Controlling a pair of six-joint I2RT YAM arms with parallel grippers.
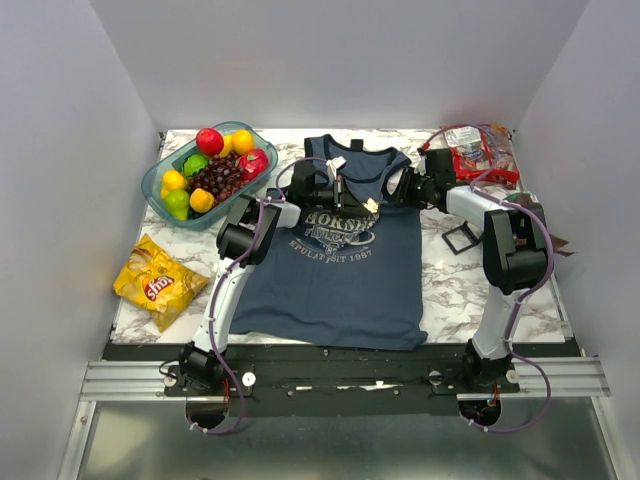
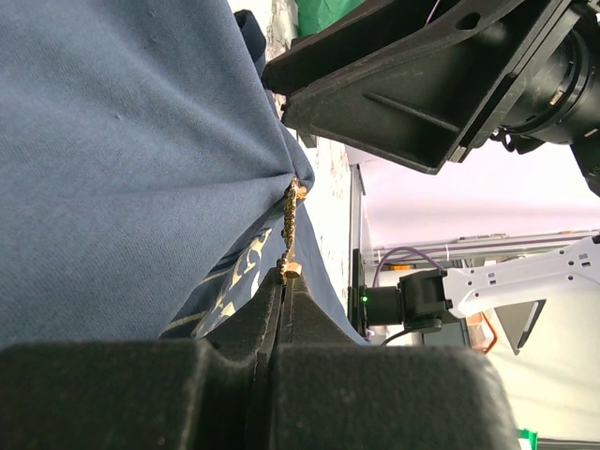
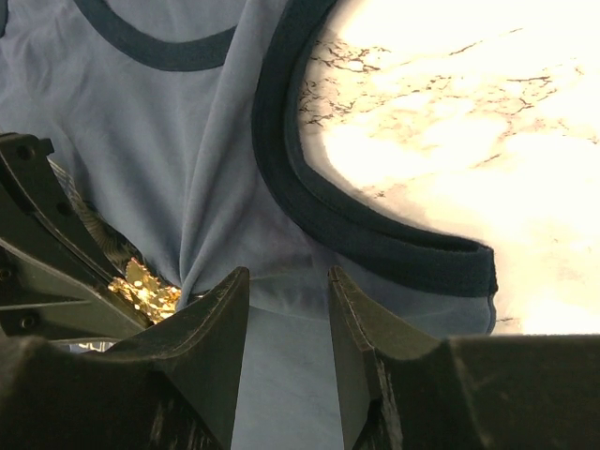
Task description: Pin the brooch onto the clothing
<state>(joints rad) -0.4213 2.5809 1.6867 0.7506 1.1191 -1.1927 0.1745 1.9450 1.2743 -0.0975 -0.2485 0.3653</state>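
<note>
Left jaws were clamped on the gold brooch (image 2: pixel 290 234), holding it against the chest of the slate-blue tank top (image 2: pixel 122 169) — fabric puckered at the pin. Right jaws stood apart just beside, gripping nothing, probably poised to steady cloth on the marble surface (image 3: pixel 450 141)

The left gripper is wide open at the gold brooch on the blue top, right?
No. The left gripper is shut, not wide open, at the gold brooch on the blue top; the left wrist view shows its jaws pressed together.
</note>
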